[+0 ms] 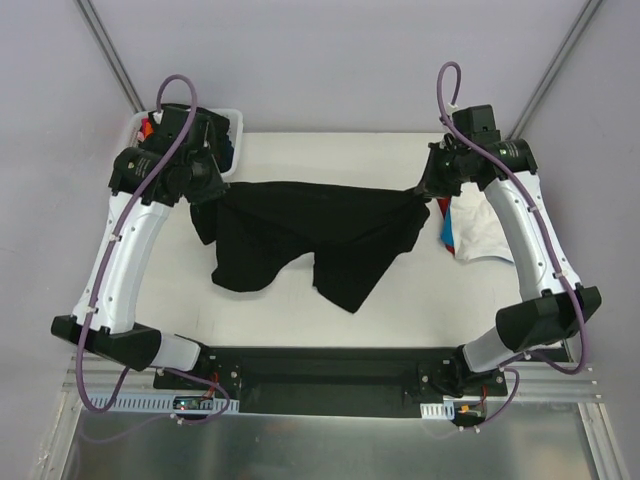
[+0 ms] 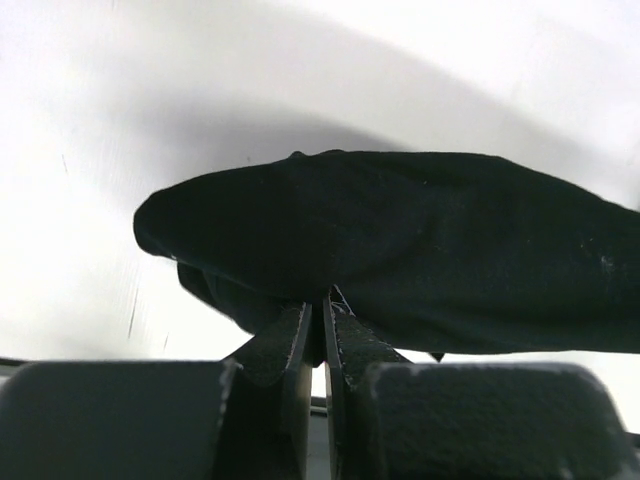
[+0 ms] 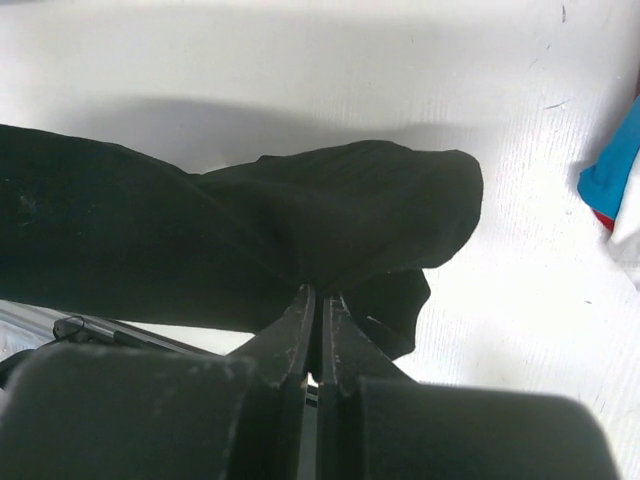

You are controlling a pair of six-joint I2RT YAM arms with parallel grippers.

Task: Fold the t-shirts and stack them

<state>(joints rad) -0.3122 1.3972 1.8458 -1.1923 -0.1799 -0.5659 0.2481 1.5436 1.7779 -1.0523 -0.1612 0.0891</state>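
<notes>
Looking from above, you see the black t-shirt [image 1: 320, 235] stretched over the table [image 1: 300, 330] between both arms, while your left wrist view shows the left gripper [image 2: 320, 305] pinching one bunched end and your right wrist view shows the right gripper [image 3: 318, 300] pinching the other.

The black t-shirt [image 1: 330, 235] at the centre is one plain colour, with no print that I can see. Under it my table [image 1: 330, 160] is plain white. At three o'clock I see a white t-shirt [image 1: 488, 238], with a blue t-shirt [image 1: 449, 233] and a sliver of red cloth [image 1: 453, 248] at its nine o'clock edge. The basket [image 1: 228, 118] at ten o'clock is white, with a red scrap [image 1: 148, 127] showing inside. My left arm [image 1: 130, 250] and right arm [image 1: 525, 230] are white with black joints, and each carries a purple cable [image 1: 170, 90].
</notes>
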